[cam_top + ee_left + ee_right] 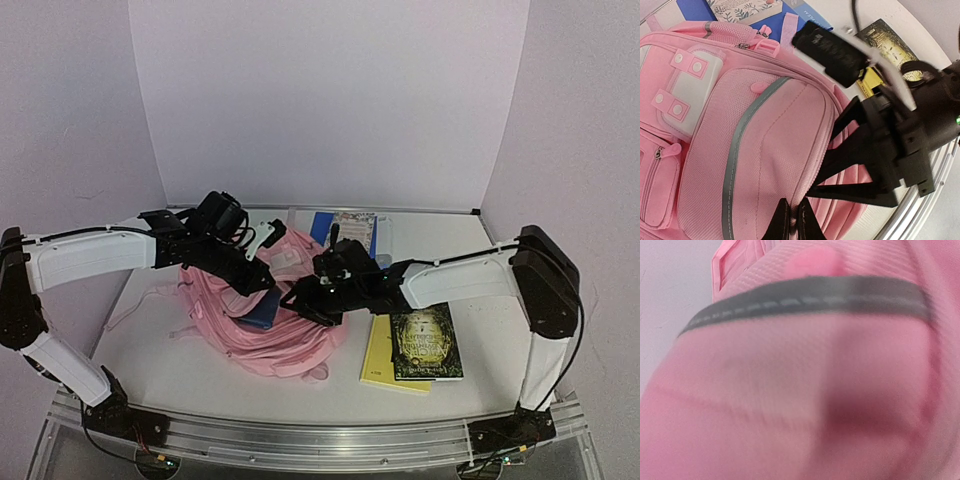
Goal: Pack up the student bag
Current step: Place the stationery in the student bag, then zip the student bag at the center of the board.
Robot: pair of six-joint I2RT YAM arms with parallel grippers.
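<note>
On the left arm point(90, 255) the jaws were shut, tips at the soft pink fabric backpack point(225, 310) lying on the white surface point(150, 345); on the right arm point(450, 280) the jaws stood parted against its fabric.

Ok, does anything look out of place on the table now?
A blue book sticks partly out of the bag, not yet fully inside. To its right, the dark book sits offset on the yellow book. Nothing looks spilled or damaged.
</note>
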